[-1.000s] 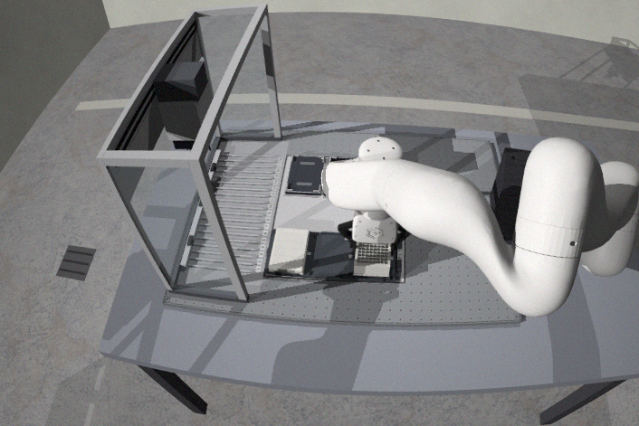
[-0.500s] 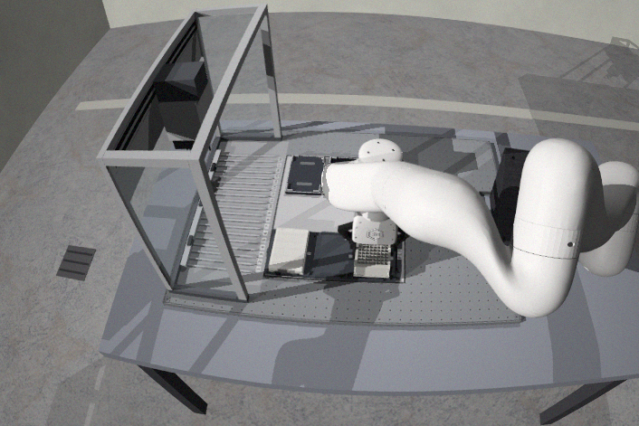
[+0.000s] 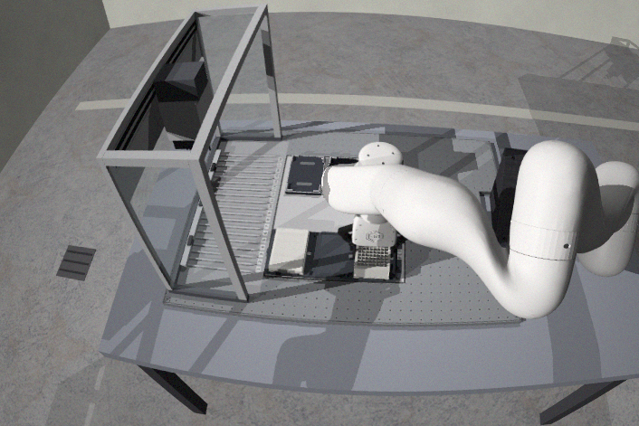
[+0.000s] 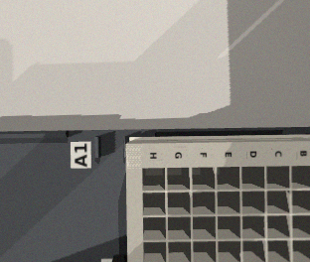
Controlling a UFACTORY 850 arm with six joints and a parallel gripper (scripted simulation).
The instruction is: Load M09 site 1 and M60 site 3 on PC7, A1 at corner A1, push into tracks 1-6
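Grey perforated bench (image 3: 453, 302) carried carrier PC7 (image 3: 329, 272) before rails (image 3: 243, 204). Gripper (image 3: 372, 250) clenched on deep-well block M09 (image 4: 229, 198), wide, over site 1 beside A1 label (image 4: 80, 154). Block likely rigid, bulky, smooth-walled; grasp across side walls, keep level.

The pale square-welled deep-well block (image 4: 229, 208) runs off the wrist view's right and bottom edges; the claw's fingers stay unseen.

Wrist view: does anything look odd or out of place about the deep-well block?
Probably not. The deep-well block shows row H next to the A1 label and row A at the far end, but that mark is site 2's, and the block seems turned the right way.
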